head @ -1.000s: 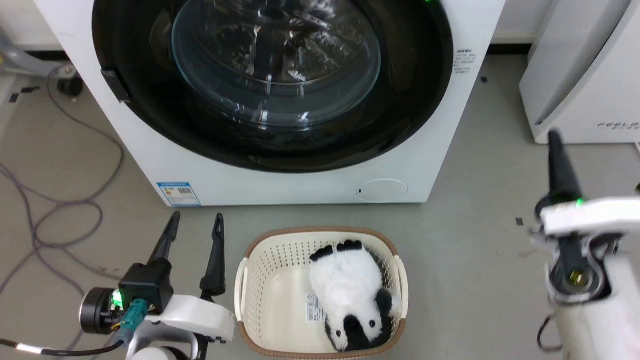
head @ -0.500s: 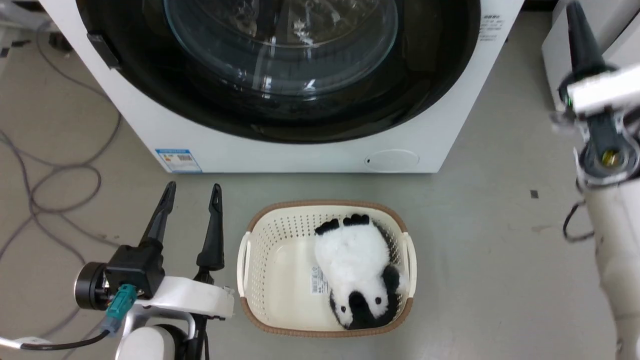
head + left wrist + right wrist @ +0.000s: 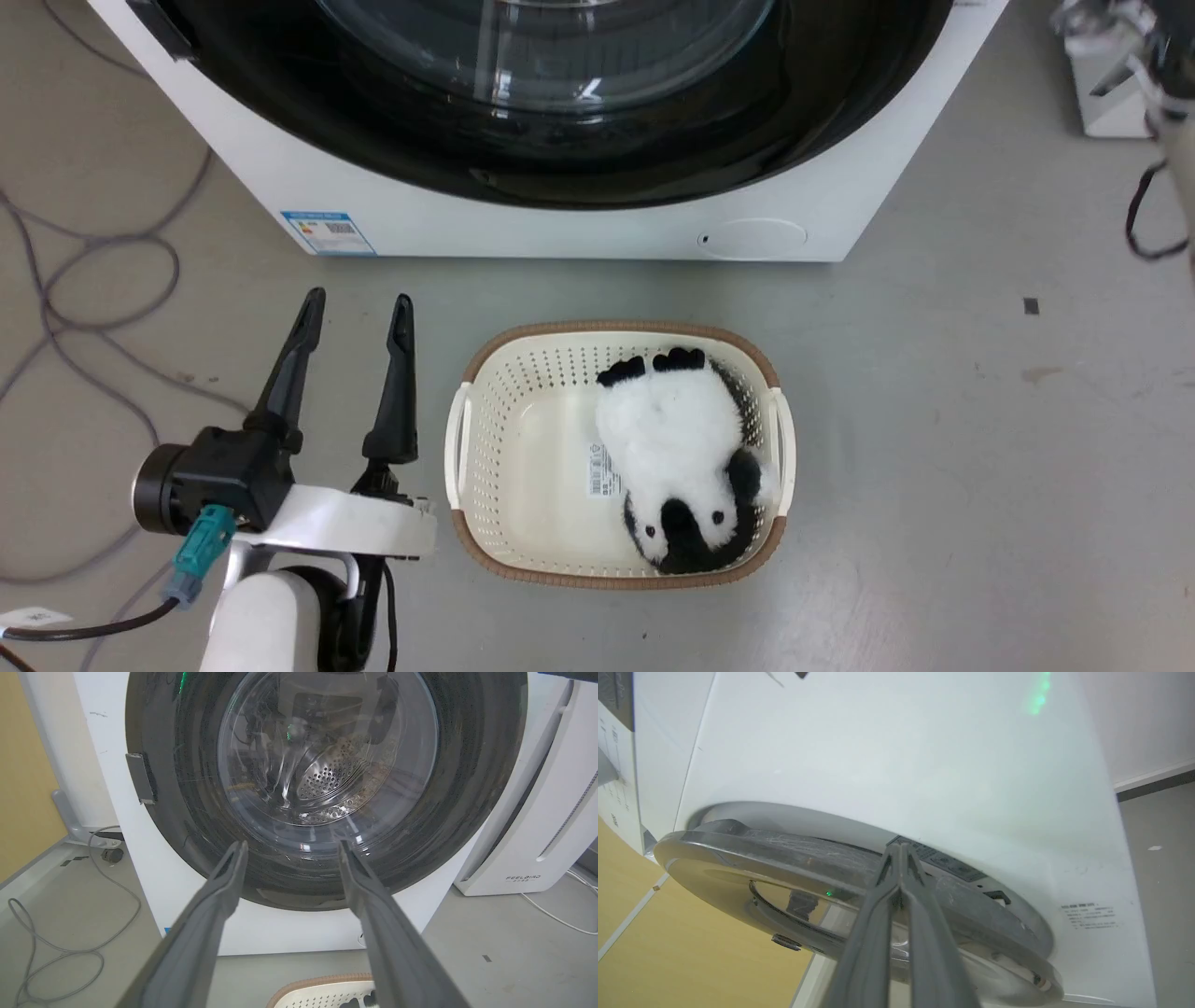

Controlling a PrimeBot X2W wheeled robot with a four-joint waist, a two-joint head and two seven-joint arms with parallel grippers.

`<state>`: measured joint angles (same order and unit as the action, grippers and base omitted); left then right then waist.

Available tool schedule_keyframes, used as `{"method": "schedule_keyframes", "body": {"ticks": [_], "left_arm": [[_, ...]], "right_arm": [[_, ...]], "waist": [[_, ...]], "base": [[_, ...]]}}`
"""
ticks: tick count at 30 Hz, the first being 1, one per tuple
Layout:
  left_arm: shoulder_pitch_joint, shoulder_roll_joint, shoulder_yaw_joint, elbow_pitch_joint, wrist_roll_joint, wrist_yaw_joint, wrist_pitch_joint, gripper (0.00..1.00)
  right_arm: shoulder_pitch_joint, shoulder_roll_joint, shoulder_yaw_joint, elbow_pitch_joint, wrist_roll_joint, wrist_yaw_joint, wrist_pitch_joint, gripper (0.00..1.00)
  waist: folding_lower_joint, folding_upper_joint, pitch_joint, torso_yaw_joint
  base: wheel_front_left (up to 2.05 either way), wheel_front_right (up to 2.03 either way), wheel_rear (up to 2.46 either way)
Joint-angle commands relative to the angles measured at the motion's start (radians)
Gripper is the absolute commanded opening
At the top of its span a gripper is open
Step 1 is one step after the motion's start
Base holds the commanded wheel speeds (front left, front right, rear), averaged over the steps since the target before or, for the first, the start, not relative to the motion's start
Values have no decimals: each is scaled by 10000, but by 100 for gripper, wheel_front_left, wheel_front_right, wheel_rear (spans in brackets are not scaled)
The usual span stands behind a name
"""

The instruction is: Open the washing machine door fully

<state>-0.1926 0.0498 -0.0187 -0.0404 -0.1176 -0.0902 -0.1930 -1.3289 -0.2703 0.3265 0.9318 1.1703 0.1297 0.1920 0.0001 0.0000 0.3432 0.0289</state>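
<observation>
The washing machine door (image 3: 579,159) sits on the front of the washing machine (image 3: 560,224), shut or barely cracked. The right gripper (image 3: 900,849) has its 2 fingers pressed together into 1 thin wedge, tips at the seam between the door's rim and the white panel. Done well, I judge, the wedge slips behind the rim and pulls along the door's arc, not straight out, so the tips do not skate off the glossy edge; the left gripper (image 3: 359,301) hovers with fingers spread wide, empty, above the floor beside the basket (image 3: 616,329).
</observation>
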Motion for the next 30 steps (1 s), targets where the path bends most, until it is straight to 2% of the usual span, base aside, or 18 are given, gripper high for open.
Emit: {"method": "schedule_keyframes", "body": {"ticks": [1,4,16,30], "left_arm": [[-208,5,9,-38,-139,-38,-104,100],[-328,5,7,-30,-232,-77,-167,100],[-731,5,-47,-8,-452,-203,-418,100],[-985,5,-145,165,-765,-285,-688,100]], "right_arm": [[-556,-70,191,297,318,8,275,0],[-1123,-85,593,610,467,8,938,0],[-2987,-134,1875,1774,1220,9,2479,0],[-4208,125,3036,2590,2439,10,4396,0]], "waist": [[-1,0,120,17],[-1,0,295,30],[-1,0,885,153],[-1,0,1112,231]], "base": [[0,0,0],[0,0,0],[0,0,0],[0,0,0]]}}
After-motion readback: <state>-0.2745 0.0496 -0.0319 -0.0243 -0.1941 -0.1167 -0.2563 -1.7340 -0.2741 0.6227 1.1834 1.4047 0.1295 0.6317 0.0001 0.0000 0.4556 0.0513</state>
